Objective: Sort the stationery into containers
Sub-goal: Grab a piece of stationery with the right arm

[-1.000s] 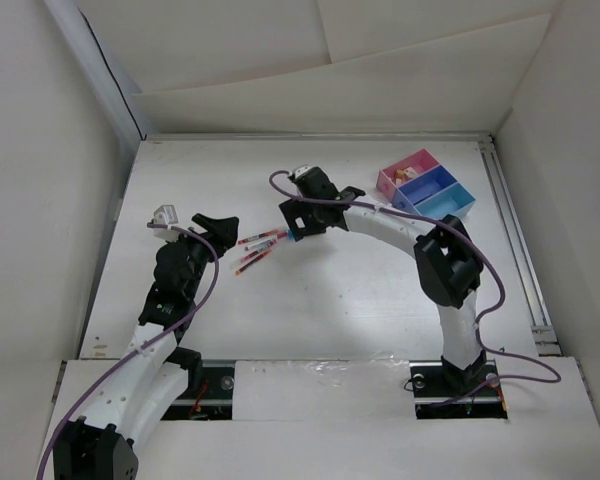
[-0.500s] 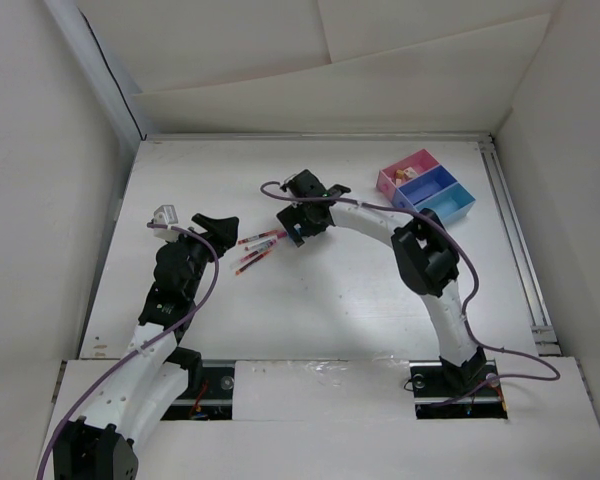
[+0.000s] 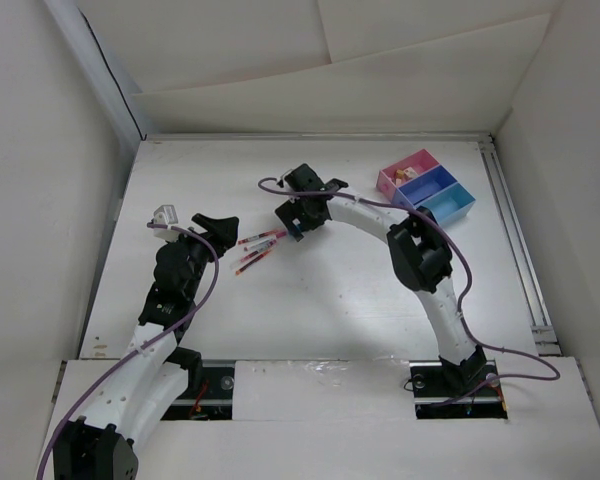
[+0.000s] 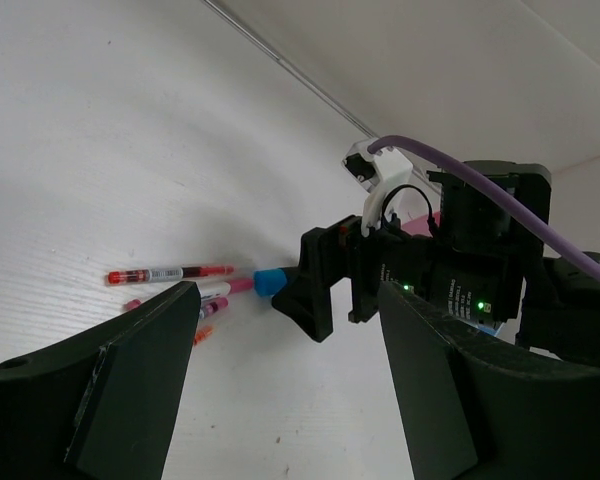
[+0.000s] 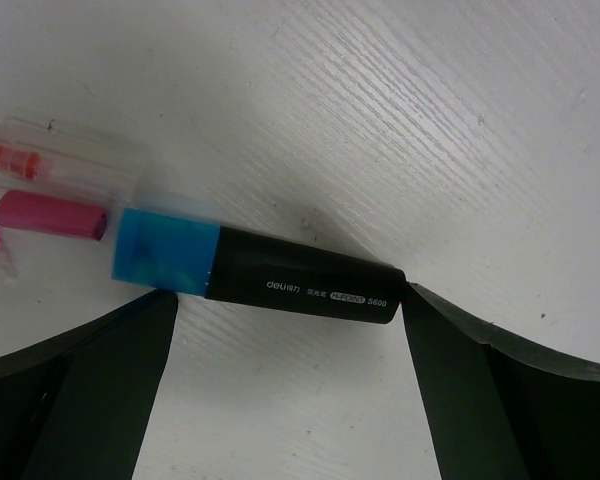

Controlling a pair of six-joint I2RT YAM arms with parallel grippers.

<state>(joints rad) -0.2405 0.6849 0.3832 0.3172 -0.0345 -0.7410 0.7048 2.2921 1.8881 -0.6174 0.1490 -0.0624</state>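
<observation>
Inside the gap of my open right claw [image 5: 290, 300], on the worktop [image 5: 480, 120], lies the marker [image 5: 280, 280], blue cap at 9 o'clock, body toward 3: along my closing line, so I judge a wrist turn is needed.

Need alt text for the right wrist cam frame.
A black marker with a blue end lies on the white table, spanning the gap between the open fingers of the right gripper. Pink and red pens sit at the left edge.
</observation>
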